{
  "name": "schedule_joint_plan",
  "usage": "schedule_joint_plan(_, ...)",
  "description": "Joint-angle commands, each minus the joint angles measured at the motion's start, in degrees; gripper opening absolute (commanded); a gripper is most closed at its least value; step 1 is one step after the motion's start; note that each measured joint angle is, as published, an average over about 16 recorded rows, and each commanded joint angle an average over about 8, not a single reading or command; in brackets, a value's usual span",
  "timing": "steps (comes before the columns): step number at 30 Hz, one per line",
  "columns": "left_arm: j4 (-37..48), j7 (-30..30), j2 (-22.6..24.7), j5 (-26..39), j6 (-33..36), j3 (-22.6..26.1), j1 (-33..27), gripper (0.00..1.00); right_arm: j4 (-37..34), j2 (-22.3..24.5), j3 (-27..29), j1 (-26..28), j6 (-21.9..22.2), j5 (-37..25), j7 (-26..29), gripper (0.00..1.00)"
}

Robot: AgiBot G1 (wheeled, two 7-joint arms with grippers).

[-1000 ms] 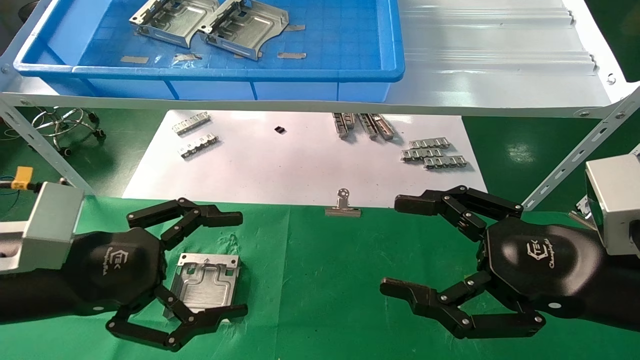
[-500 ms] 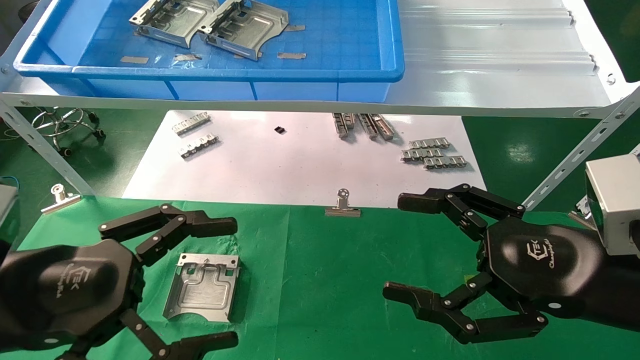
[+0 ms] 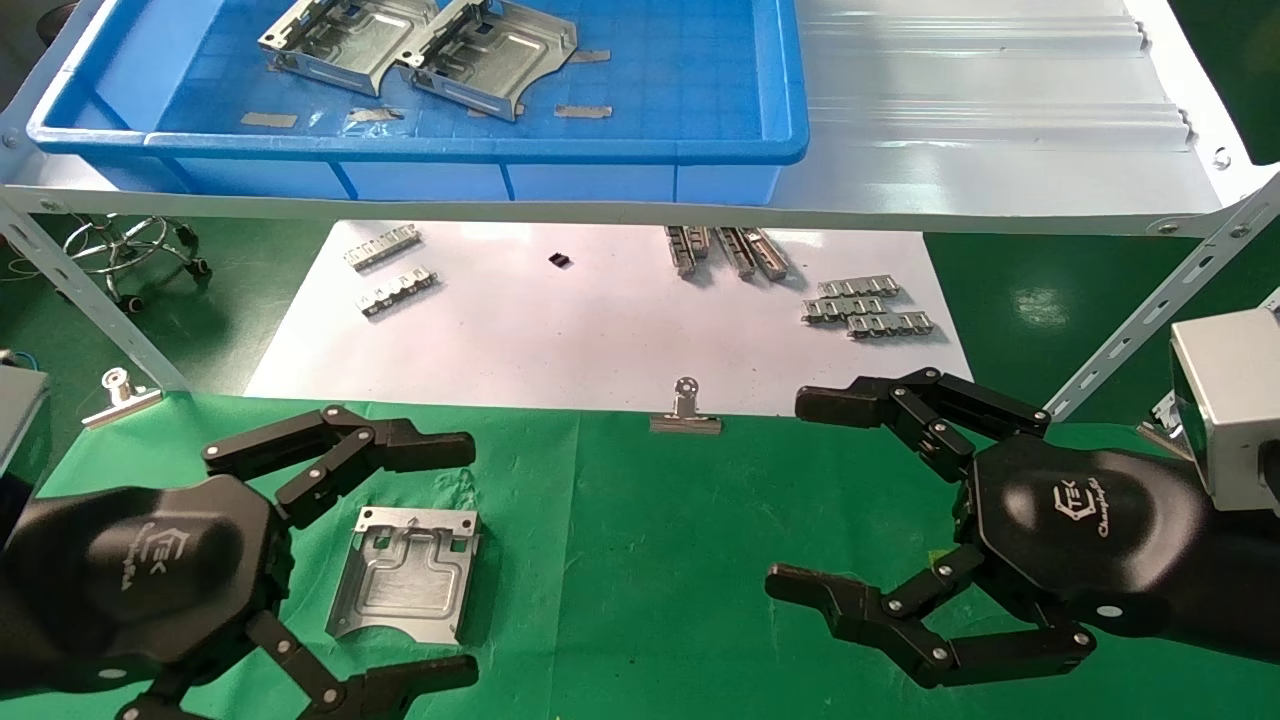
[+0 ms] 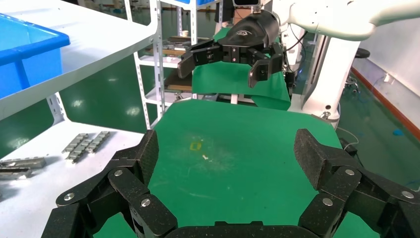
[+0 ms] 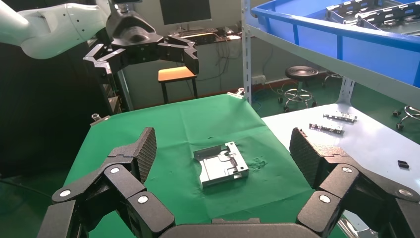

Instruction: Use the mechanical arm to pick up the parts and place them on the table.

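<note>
Green table, one plate down flat, two more plates in the blue bin behind it.
We read this as placing done: left hand beside the plate, fingers spread, holding nothing. Next fetch calls for a reach to the bin. Right hand idle, spread, empty, well apart.

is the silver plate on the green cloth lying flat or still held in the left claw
Lying flat and free. The part rests on the table, and the left claw is open with its fingers spread clear of it.
</note>
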Motion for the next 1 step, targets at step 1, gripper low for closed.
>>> schedule_joint_plan(1,0.24,0.13,0.06,0.11,-0.01,0.25,-0.18,1.0,0.0,0.0,0.0,0.0,0.0,0.0,0.0,1.0)
